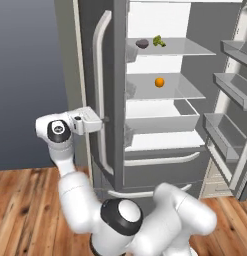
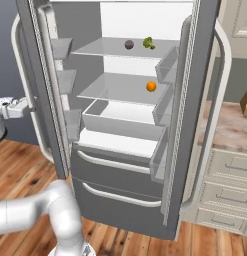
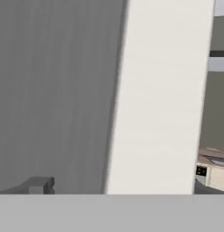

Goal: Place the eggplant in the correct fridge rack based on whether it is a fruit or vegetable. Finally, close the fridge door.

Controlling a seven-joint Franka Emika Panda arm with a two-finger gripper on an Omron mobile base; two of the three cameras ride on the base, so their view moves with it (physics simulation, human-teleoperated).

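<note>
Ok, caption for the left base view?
Eggplant beside broccoli on the fridge rack; open gripper at the left door's outer face.

A grey fridge door panel fills the left, with the pale door handle running upright beside it. One dark fingertip shows low left.

Pretty clearly a home kitchen: big grey double-door fridge standing open right beside the claw, produce on its shelves, wood plank floor below, and cream drawer cabinets under a stone bench off past the far door.
</note>
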